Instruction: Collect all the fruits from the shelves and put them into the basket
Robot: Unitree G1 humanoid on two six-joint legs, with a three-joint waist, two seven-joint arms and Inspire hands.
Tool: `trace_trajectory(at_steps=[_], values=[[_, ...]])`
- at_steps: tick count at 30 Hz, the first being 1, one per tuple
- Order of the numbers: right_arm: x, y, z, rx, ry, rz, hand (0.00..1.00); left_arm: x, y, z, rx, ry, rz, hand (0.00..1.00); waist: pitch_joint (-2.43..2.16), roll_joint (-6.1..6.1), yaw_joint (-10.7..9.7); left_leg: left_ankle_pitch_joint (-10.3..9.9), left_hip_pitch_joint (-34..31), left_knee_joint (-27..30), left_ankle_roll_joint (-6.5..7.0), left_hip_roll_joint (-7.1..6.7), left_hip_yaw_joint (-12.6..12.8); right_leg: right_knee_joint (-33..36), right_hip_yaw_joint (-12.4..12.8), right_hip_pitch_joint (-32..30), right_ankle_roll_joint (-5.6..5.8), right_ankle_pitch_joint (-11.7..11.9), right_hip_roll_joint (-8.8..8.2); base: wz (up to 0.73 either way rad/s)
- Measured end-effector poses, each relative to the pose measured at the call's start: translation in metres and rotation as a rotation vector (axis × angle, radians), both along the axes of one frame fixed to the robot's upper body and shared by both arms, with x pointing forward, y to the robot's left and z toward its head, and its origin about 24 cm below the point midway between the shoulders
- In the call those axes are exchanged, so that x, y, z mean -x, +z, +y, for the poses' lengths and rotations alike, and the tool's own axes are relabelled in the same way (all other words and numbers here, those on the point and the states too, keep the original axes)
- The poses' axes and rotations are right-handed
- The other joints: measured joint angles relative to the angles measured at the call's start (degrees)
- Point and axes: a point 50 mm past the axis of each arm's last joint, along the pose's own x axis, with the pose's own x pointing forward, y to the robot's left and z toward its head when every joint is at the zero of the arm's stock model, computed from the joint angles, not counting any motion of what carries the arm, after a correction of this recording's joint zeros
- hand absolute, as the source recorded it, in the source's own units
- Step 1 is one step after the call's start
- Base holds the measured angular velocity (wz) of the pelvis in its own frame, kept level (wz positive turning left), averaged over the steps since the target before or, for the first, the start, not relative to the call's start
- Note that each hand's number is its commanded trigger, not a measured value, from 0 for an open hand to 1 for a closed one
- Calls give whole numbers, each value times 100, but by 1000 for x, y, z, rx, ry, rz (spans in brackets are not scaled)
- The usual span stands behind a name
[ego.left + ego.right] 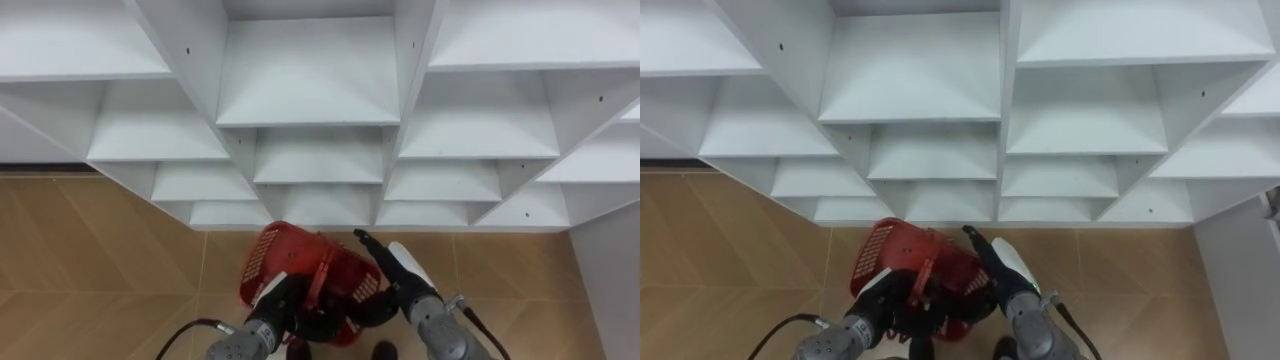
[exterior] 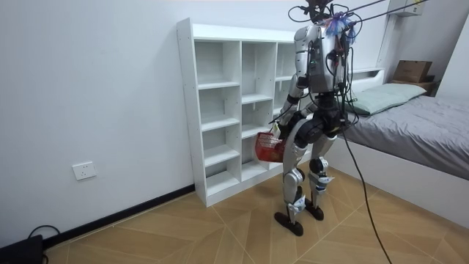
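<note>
Fruit: can't tell where; cubbies of white wooden shelf unit (image 1: 310, 75) look bare as far as seen, inside of red plastic mesh basket (image 1: 262, 255) too dark to read.
Progress: early, by my judgement. Nothing clearly collected yet; finding, picking & dropping in all left to do.
L hand (image 1: 275, 295): low left, fingers seem curled round basket's handle, carrying it.
Basket: hangs low before robot, over tan wood-pattern floor (image 1: 100, 270), just short of shelf's bottom row.
R hand (image 1: 405, 268): just beside basket's right rim, fingers straight & together, aimed at shelf, holding nothing.
Stance: room view has robot close to shelf, knees bent.
</note>
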Motion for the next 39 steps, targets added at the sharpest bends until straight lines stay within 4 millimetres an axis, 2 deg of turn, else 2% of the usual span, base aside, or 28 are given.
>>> trace_trajectory(at_steps=[16, 25, 29, 32, 39], values=[[4, -5, -3, 6, 1, 36, 0, -2, 1, -1, -7, 11, -11, 100, 4, 1, -1, 3, 187, -136, -4, -8, 5, -82, 0, 155, 18, -15, -1, 0], [4, -6, -6, 1, 38, 69, 0, -3, 1, 7, -7, 17, -6, 100, 13, 0, -71, -1, 440, -244, -7, -6, 31, -116, 1, 379, 41, -55, -7, 0], [6, -7, -6, 2, 44, 75, 0, -1, 0, 11, -7, 5, 2, 100, 31, -31, -126, -26, 631, -269, -15, -9, 30, -122, 4, 553, 51, -103, -11, 0], [8, -7, -6, -1, 44, 74, 0, -2, 3, 14, -6, 1, -16, 100, 49, -84, -130, -39, 855, -358, -34, -9, 51, -135, 113, 714, 61, -146, 22, -6], [9, -5, -8, -4, 54, 65, 0, -5, 8, 21, -38, -24, -55, 100, 10, -162, -145, -55, 1298, -573, -99, 6, 91, -402, 126, 1149, 28, -120, 116, -7]])
